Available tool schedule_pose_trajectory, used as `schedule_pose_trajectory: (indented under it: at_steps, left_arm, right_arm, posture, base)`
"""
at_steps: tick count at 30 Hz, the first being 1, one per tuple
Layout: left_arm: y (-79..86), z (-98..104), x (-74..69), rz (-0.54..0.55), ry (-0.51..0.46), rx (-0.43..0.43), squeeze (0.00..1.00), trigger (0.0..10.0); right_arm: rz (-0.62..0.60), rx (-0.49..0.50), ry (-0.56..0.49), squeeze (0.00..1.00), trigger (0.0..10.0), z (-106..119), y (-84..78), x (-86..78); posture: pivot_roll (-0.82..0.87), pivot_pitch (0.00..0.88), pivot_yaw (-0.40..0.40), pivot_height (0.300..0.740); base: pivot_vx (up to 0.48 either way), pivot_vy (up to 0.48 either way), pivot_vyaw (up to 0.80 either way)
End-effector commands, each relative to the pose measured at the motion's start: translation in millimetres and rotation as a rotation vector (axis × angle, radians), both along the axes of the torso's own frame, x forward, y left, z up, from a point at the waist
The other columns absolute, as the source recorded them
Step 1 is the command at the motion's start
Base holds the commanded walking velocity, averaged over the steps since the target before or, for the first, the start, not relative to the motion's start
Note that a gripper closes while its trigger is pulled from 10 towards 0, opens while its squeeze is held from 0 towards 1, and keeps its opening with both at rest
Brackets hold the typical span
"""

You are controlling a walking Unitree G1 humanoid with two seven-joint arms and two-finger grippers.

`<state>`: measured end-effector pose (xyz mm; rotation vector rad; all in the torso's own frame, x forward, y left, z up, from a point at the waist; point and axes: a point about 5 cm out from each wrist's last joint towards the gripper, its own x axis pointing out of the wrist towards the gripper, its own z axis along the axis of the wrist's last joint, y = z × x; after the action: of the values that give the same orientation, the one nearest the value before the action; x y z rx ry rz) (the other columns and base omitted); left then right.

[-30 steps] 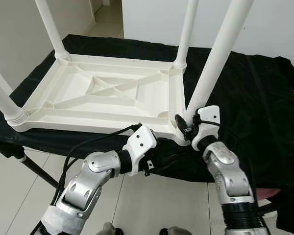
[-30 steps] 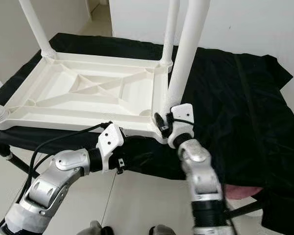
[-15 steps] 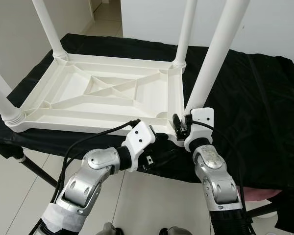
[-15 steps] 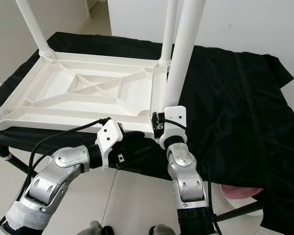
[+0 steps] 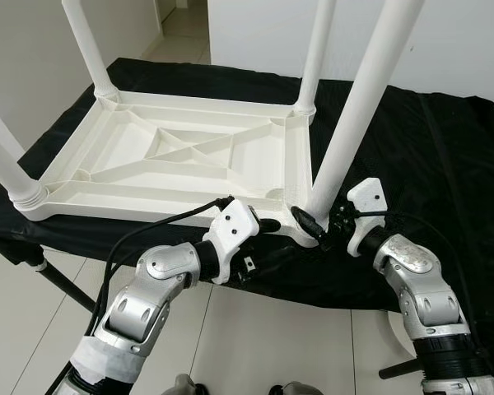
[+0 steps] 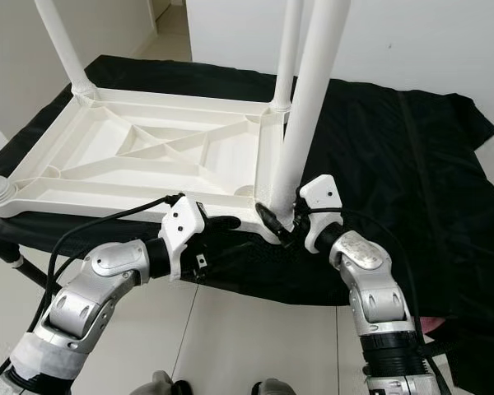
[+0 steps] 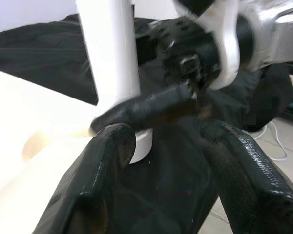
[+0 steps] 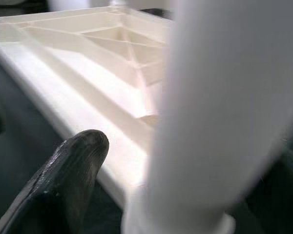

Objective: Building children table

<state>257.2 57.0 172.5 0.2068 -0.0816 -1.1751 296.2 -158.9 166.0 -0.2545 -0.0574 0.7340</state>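
Black-draped surface [image 5: 445, 156] carries the inverted white plastic children's table [image 5: 181, 160]; right tool [image 5: 317, 229] straddles the near leg [image 5: 354, 115] at its socket, fingers around it, left tool [image 5: 263, 226] open beside; light, rigid, smooth, best gripped low.

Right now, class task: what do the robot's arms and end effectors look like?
Both arms are jointed silver metal with white housings at the wrists. A black cable loops along the left arm, and thinner black wires cross the right arm's wrist. Each end effector has two long, rounded, ribbed black fingers.

near-corner leg [image 5: 351, 115] blocked by right pincer [image 5: 313, 226] | tabletop underside [image 5: 173, 152] open between upright legs
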Motion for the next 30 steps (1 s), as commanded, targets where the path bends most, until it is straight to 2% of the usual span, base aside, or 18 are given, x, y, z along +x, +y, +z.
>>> schedule_pose_trajectory:
  at_steps: [1,5,6,8,9,10,18,23,24,25,26,27,30]
  left_arm:
    - [3.5,-1,4.7,0.064,-0.012,0.004,0.0,10.0]
    - [2.6,0,5.1,0.063,-0.015,0.003,0.0,10.0]
    - [2.0,1,5.5,0.062,-0.019,0.002,0.0,10.0]
    - [2.0,1,5.5,0.062,-0.019,0.002,0.0,10.0]
    - [1.4,2,5.8,0.062,-0.022,0.0,0.0,10.0]
    - [0.9,2,5.8,0.062,-0.024,-0.001,0.0,10.0]
    - [1.7,2,4.4,0.068,-0.025,-0.007,0.0,10.0]
    - [2.0,2,3.8,0.068,-0.023,-0.008,0.0,10.0]
    - [2.0,2,3.7,0.068,-0.022,-0.009,0.0,10.0]
    - [2.0,2,3.7,0.068,-0.022,-0.009,0.0,10.0]
    - [2.0,2,3.6,0.069,-0.023,-0.009,0.0,10.0]
    - [2.0,2,3.6,0.069,-0.023,-0.009,0.0,10.0]
    - [2.2,2,4.0,0.073,-0.022,-0.011,0.0,10.0]
  right_arm:
    - [0.06,-0.008,-0.004,0.0,10.0,0,4.7,1.2]
    - [0.084,-0.017,0.005,0.0,10.0,0,5.9,6.1]
    - [0.104,-0.029,0.015,0.0,8.1,-2,6.9,11.1]
    - [0.104,-0.029,0.015,0.0,8.1,-2,6.9,11.1]
    - [0.119,-0.05,0.026,0.0,0.9,-5,6.5,15.8]
    - [0.129,-0.046,0.052,0.0,0.0,-8,5.7,19.3]
    - [0.153,-0.01,0.097,0.0,0.0,-17,1.3,19.6]
    - [0.133,0.014,0.074,0.0,0.0,-17,2.1,17.2]
    - [0.084,0.026,0.064,0.0,10.0,-15,2.1,18.0]
    - [0.084,0.026,0.064,0.0,10.0,-15,2.1,18.0]
    - [0.021,0.032,0.049,0.0,10.0,-14,1.7,19.7]
    - [0.021,0.032,0.049,0.0,10.0,-14,1.7,19.7]
    - [-0.096,0.037,0.022,0.0,10.0,-13,2.6,20.0]
  posture:
    - [-0.13,0.035,0.035,0.74]
    - [-0.13,0.032,0.034,0.74]
    - [-0.12,0.031,0.033,0.74]
    - [-0.12,0.031,0.033,0.74]
    - [-0.12,0.027,0.032,0.74]
    - [-0.11,0.027,0.028,0.74]
    - [-0.1,0.03,0.023,0.74]
    - [-0.1,0.035,0.023,0.74]
    - [-0.1,0.037,0.021,0.74]
    - [-0.1,0.037,0.021,0.74]
    - [-0.1,0.039,0.018,0.74]
    - [-0.1,0.039,0.018,0.74]
    - [-0.1,0.039,0.016,0.74]
  base:
    - [0.0,0.0,0.0]
    - [0.0,0.0,0.0]
    - [0.0,0.0,0.0]
    - [0.0,0.0,0.0]
    - [0.0,0.0,0.0]
    - [0.0,0.0,0.0]
    - [0.0,0.0,0.0]
    - [0.0,0.0,0.0]
    - [0.0,0.0,0.0]
    - [0.0,0.0,0.0]
    - [0.0,0.0,0.0]
    - [0.0,0.0,0.0]
    - [0.0,0.0,0.0]
